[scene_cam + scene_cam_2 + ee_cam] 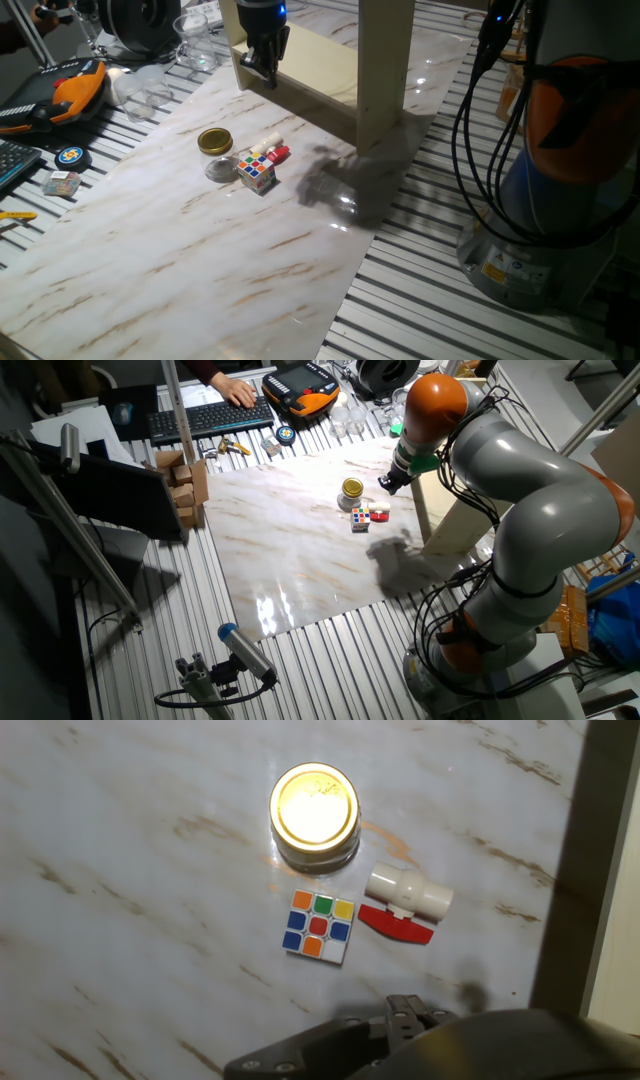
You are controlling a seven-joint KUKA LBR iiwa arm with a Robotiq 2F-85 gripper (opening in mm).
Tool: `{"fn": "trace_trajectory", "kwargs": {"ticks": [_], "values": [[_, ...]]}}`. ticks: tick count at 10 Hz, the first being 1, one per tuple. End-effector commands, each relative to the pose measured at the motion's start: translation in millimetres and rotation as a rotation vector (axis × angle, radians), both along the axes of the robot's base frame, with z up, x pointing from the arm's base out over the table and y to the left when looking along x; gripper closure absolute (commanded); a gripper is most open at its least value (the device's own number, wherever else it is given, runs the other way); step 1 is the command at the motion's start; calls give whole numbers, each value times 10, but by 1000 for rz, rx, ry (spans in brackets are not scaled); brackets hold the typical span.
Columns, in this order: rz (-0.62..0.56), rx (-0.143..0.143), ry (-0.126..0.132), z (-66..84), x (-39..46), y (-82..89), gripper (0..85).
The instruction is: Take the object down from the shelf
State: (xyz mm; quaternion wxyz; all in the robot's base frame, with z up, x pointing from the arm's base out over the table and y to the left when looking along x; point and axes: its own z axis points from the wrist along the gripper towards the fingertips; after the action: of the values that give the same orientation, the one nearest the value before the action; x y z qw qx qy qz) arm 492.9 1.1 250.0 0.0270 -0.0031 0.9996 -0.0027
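The cream shelf (385, 70) stands at the far side of the marble table, and one of its boards shows at the right edge of the hand view. I see no item on its boards. My gripper (262, 68) hangs in front of the shelf's left end, above the table, with its dark fingertips (405, 1010) close together and nothing between them. Below it on the table lie a glass jar with a gold lid (314, 815), a Rubik's cube (318, 926) and a white pipe valve with a red handle (407, 895). The same three items sit left of the shelf (445, 510).
An orange and black controller (75, 85), clear plastic cups (195, 45) and small tools lie on the slatted surface left of the marble board (200, 270). A person's hand rests on a keyboard (210, 418). The arm's base (560, 200) stands at the right.
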Motion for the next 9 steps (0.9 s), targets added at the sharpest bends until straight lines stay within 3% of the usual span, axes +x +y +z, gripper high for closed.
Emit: {"fn": "trace_trajectory", "kwargs": {"ticks": [1,9], "values": [[1,-1,0,-2,0,0,850],[4,1,2,-10,-3,-3,850]]}}
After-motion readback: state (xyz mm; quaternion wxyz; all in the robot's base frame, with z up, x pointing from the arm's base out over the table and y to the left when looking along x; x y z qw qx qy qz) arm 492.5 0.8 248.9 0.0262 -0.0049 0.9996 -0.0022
